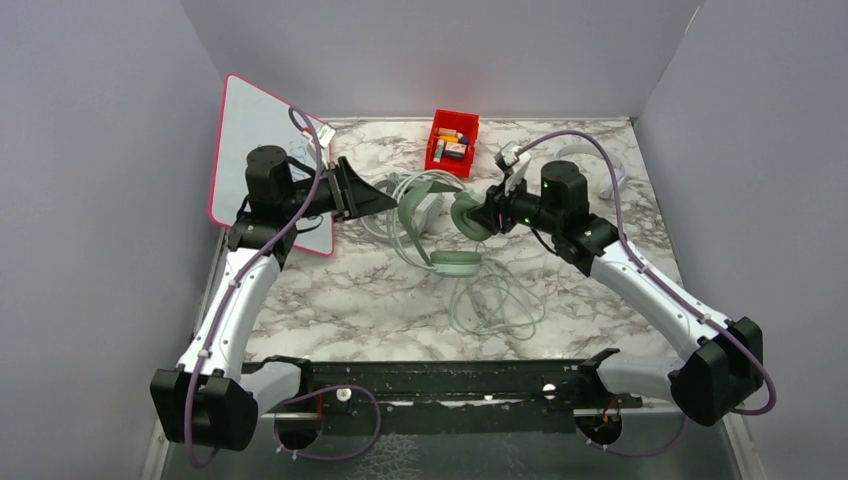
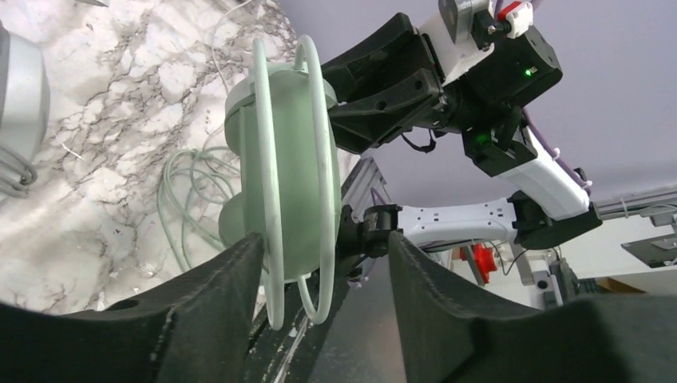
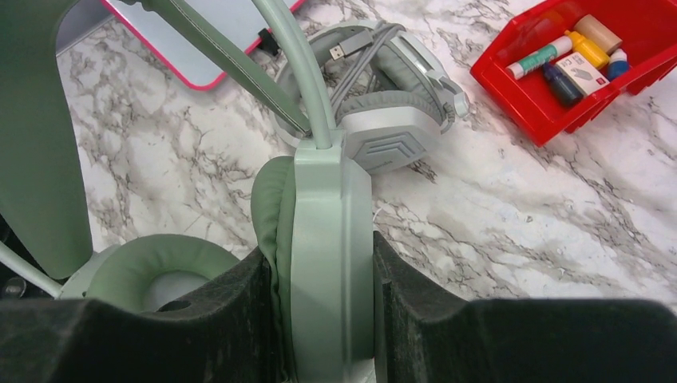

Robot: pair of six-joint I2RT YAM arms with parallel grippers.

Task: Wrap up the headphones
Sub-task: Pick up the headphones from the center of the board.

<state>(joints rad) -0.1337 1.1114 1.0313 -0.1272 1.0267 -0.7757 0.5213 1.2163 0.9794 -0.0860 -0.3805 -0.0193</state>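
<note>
**Both tools at the mint-green headset**

My right tool (image 3: 323,279) is closed on one ear cup of the mint-green headset (image 3: 327,207). A finger presses on each side of the cup, which stands on edge near the centre of the overhead frame. My left tool (image 2: 323,243) stands open. Its fingers lie either side of the headset's two thin headband hoops, with a clear gap at the right-hand finger. The second ear cup sits lower, just below centre. Below it the cable (image 1: 495,305) lies in loose loops on the worktop (image 1: 340,300). The grey-white headset (image 3: 391,136) lies just left of the held cup, its own lead bundled across it. The small white headset (image 1: 615,178) is at the upper right, well apart. A red bin (image 3: 511,100) of small items sits at top centre, and a pink-edged board (image 1: 260,130) at the upper left.
</note>
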